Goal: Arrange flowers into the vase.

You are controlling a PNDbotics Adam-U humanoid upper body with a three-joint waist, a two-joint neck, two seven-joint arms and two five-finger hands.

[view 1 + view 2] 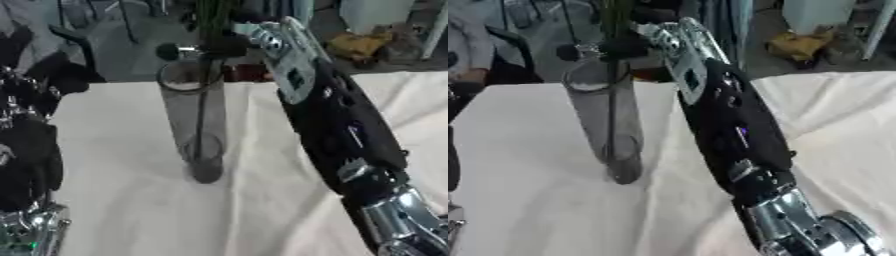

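No readable text, label, brand, number or sign shows anywhere

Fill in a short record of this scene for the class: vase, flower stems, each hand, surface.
vase: tall clear glass cylinder, upright on the table
flower stems: dark green stems running down inside the vase, tops out of frame
right hand: at the vase's rim, curled round the stems
left hand: dark, at the view's left edge; fingers unclear
surface: white cloth over the table, wrinkled
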